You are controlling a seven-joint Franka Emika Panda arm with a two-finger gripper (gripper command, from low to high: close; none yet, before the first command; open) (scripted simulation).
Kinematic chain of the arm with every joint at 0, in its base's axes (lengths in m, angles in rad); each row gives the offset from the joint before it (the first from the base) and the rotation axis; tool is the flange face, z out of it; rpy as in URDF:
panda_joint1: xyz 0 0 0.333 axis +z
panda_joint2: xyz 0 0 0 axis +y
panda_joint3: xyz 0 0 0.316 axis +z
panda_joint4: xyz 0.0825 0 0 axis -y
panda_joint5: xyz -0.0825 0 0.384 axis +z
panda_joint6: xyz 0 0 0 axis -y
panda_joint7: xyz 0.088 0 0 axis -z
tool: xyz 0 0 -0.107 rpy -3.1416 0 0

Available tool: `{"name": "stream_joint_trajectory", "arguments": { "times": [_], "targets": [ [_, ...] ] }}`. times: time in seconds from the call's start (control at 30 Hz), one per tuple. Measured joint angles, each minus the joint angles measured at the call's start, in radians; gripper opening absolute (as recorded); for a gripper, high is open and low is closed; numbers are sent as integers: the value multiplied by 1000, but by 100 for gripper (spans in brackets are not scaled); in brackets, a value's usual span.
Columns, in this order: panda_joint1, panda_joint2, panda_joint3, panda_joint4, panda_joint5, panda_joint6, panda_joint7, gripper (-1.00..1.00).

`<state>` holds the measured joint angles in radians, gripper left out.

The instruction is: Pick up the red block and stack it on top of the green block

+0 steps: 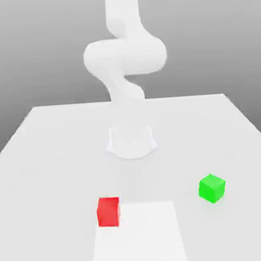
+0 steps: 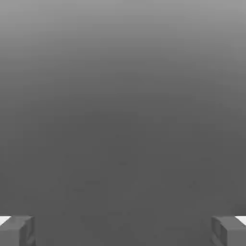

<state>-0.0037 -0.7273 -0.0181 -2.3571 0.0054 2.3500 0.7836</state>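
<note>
On the table's near edge side: red (image 1: 108,212) and green (image 1: 212,188) apart, unstacked
End effector (image 2: 123,231): open, empty
Left: grasp, lift, stack

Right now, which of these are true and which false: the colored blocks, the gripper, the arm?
1. The red block sits on the green block. False: they stand apart on the table.
2. The gripper is open. True.
3. The green block is nearer the exterior view's right than the red one. True.
4. The gripper holds the red block. False: nothing is between its fingers.
5. The robot arm is white. True.
</note>
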Motion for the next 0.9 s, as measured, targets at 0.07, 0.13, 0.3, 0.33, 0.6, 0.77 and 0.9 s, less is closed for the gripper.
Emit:
{"name": "stream_joint_trajectory", "arguments": {
  "times": [0.07,0.13,0.3,0.33,0.6,0.77,0.9],
  "targets": [
    [-3,71,-17,-53,4,48,-15,0],
    [-4,141,-33,-105,7,95,-29,0],
    [-11,315,-68,-234,10,211,-61,0],
    [-13,351,-75,-260,10,235,-67,0],
    [-48,674,-116,-473,-13,452,-101,0],
    [-69,858,-81,-466,58,603,-157,0],
    [-100,928,-43,-456,84,664,-176,-100]
  ]
}}
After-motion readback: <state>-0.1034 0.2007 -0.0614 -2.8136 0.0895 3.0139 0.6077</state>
